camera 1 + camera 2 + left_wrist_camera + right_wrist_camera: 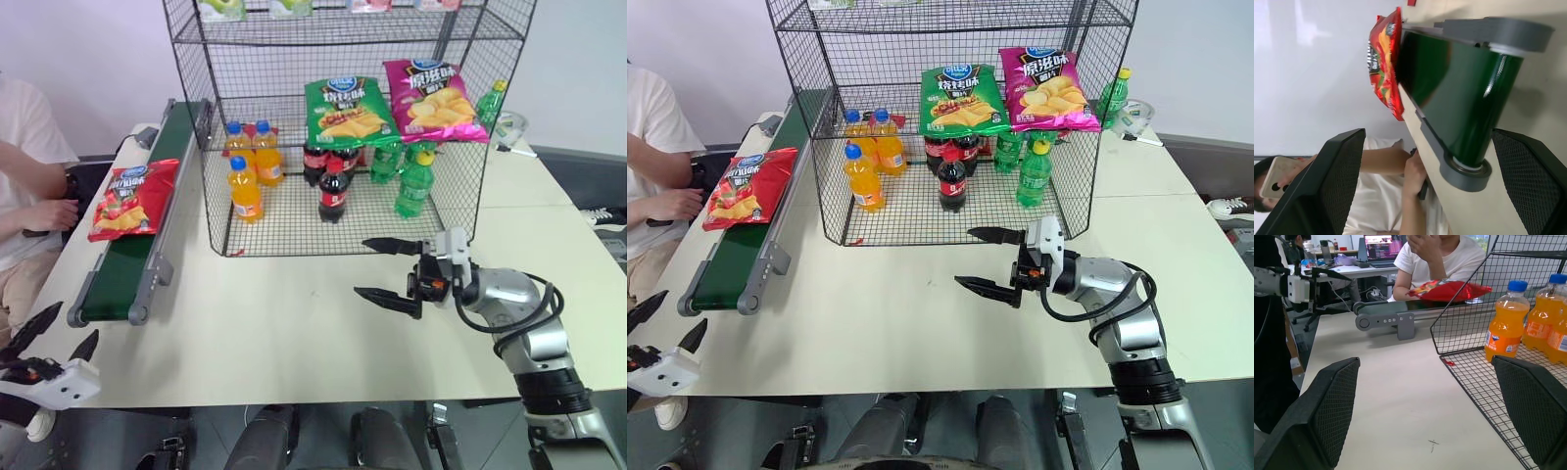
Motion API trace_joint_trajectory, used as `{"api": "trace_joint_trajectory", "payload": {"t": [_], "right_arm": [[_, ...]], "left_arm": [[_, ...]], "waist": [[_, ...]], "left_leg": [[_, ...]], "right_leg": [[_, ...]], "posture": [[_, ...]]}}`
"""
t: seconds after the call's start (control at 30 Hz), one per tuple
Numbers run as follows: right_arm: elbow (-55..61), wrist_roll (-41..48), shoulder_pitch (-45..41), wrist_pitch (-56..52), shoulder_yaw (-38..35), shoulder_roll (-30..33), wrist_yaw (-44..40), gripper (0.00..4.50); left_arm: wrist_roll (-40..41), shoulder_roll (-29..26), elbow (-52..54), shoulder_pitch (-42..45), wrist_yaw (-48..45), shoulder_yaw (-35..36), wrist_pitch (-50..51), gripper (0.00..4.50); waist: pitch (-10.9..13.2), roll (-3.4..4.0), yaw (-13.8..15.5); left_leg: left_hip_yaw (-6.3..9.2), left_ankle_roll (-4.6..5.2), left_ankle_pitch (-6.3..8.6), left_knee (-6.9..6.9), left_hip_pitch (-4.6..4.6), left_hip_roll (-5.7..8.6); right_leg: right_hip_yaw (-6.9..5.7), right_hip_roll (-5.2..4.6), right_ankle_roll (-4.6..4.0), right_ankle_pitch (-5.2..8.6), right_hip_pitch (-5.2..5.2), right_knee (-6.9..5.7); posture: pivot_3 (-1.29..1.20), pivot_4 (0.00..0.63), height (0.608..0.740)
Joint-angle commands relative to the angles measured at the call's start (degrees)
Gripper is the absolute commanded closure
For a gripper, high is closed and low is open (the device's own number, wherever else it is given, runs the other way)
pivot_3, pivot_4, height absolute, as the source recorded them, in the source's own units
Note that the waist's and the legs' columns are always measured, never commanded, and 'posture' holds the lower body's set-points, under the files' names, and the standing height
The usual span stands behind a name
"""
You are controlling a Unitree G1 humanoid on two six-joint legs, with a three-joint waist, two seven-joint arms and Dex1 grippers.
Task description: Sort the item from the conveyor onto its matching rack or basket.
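— While the red chip bag (132, 199) rides the green conveyor (125, 257), overhanging its outer rail, what step is this?

— The approach, seemingly. The left gripper (57, 345), jaws wide and empty, waits off the belt's near end; the right gripper (390, 270), also wide, holds nothing before the wire rack (338, 127).

— Next?

— Reaching the crinkly, blue-logoed bag.

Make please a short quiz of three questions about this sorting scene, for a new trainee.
1. True or false: the red chip bag lies on the conveyor.
2. Which stands nearer the rack: the left gripper or the right gripper?
3. Which colours are the two chip bags on the rack's shelf?

Key: 1. True. 2. The right gripper. 3. The green chip bag and the pink chip bag.
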State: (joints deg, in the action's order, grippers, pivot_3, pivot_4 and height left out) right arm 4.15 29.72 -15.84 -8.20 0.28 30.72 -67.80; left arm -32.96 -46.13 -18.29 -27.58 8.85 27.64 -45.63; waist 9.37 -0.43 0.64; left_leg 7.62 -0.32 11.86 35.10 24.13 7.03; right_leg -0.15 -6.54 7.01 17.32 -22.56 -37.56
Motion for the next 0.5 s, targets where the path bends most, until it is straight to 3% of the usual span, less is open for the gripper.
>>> {"api": "trace_joint_trajectory", "payload": {"t": [0.03,0.5], "right_arm": [[1.04,0.19,0.06,0.96,-0.48,-0.27,0.08,0.00],[0.26,-0.56,-0.33,1.59,-0.44,-0.42,0.26,0.00]], "left_arm": [[1.44,-1.20,0.18,-0.38,0.34,-0.09,-0.17,0.23],[2.32,-1.80,-0.18,-0.31,0.60,-0.94,0.60,0.23]], "waist": [[0.00,0.00,0.00],[0.00,0.00,-0.05]], "left_leg": [[0.00,0.00,0.00,0.00,0.00,0.00],[0.00,0.01,0.00,0.00,-0.01,0.00]], "right_leg": [[0.00,0.00,0.00,0.00,0.00,0.00],[0.00,0.01,0.00,0.00,0.00,0.00]], "posture": [[0.00,0.150,0.740],[0.00,0.150,0.740]]}}
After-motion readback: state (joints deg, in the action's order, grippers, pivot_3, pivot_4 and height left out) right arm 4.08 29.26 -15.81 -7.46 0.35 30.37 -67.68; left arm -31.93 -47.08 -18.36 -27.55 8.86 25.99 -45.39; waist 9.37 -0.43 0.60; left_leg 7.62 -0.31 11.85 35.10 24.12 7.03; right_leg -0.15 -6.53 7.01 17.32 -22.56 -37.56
